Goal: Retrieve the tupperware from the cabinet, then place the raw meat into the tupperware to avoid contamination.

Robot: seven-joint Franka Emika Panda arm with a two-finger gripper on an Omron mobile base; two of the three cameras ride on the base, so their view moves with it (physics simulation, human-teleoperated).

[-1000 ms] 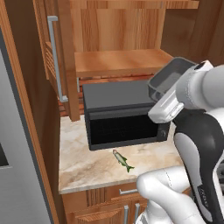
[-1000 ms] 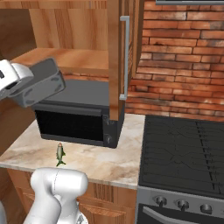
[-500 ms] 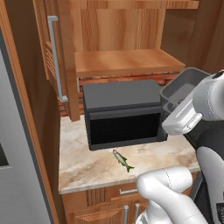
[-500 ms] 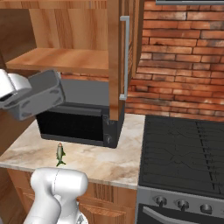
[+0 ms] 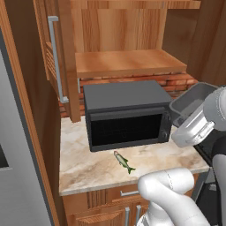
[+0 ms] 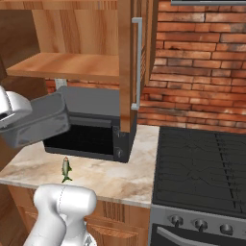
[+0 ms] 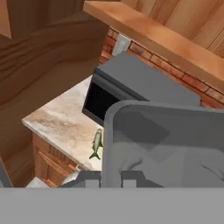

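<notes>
Tupperware [image 6: 36, 120] has come down and out over the last second — from up near the cabinet [image 5: 128, 62] shelf to level with the microwave [image 5: 126, 112] front, off its side by the counter edge. So the retrieve half reads as done; what's left is setting the tub down and getting the fish in.

Gripper [image 7: 109, 178] is clamped on the near rim of the tub, fingertips [image 7: 89, 179] pinching the wall in the hand view — the tub's open mouth faces back toward the hand, tilted, not level.

Left to right in the hand view: open cabinet door at far left, marble counter [image 7: 57, 118] below and ahead of the gripper, raw meat [image 7: 96, 143] lying flat on it just left of the held rim, microwave behind the fish, tub rightmost. Fish sits untouched in front of the microwave door, well below the gripper.

Room: brick backsplash, cabinet shelf above the microwave now bare, both doors swung open, black stove [image 6: 202, 168] further along the counter. Free marble around the fish looks enough for the tub.
</notes>
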